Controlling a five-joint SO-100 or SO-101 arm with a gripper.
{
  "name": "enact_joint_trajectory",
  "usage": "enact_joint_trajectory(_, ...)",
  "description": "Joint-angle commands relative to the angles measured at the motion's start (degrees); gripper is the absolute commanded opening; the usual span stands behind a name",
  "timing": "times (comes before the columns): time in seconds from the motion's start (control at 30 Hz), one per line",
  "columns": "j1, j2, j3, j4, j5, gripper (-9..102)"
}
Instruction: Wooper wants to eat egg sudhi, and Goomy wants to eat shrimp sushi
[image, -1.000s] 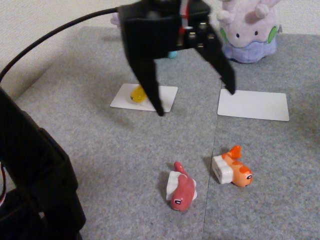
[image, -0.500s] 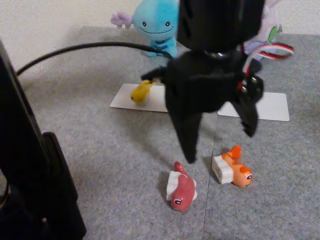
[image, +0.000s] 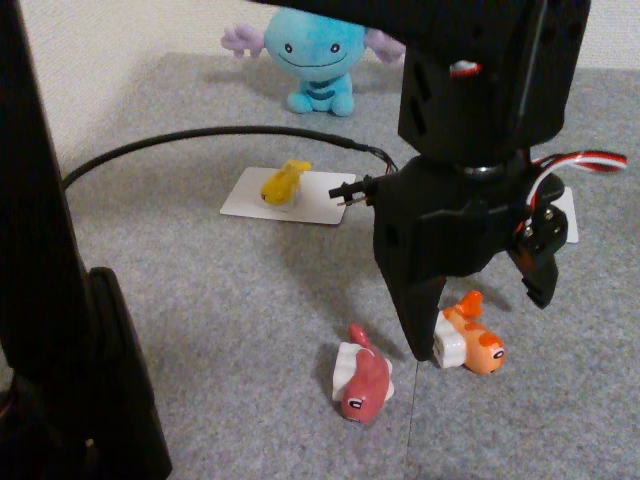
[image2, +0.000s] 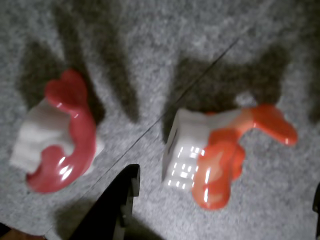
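Wooper (image: 310, 55) sits at the back of the grey mat. In front of it, the yellow egg sudhi (image: 283, 183) lies on a white card (image: 318, 203). Goomy is hidden behind the arm. The orange shrimp sushi (image: 472, 341) lies on its side near the front right. My gripper (image: 480, 318) hangs open just above it, one finger (image: 418, 325) to its left and the other (image: 540, 285) to its right. The wrist view shows the shrimp sushi (image2: 220, 160) between my gripper's (image2: 223, 184) spread fingertips, with nothing held.
A dark red sushi toy (image: 363, 378) (image2: 60, 145) lies just left of the shrimp sushi. A second white card (image: 570, 215) peeks out behind the arm. A black cable (image: 200, 135) crosses the mat. A tall black structure (image: 60, 300) fills the left foreground.
The arm has swung from the card with the egg sudhi forward and right, dropping over the shrimp sushi. Wooper is now uncovered and Goomy is covered. The gripper stays open.
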Motion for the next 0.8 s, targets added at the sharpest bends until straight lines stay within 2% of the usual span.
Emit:
enact_joint_trajectory(0.0, 0.35, -0.62, -0.79, -0.53, 0.26, 40)
enact_joint_trajectory(0.23, 0.18, -2.02, -0.7, -0.35, 0.35, 27)
enact_joint_trajectory(0.77, -0.44, -4.75, -0.7, -1.85, 3.08, 13)
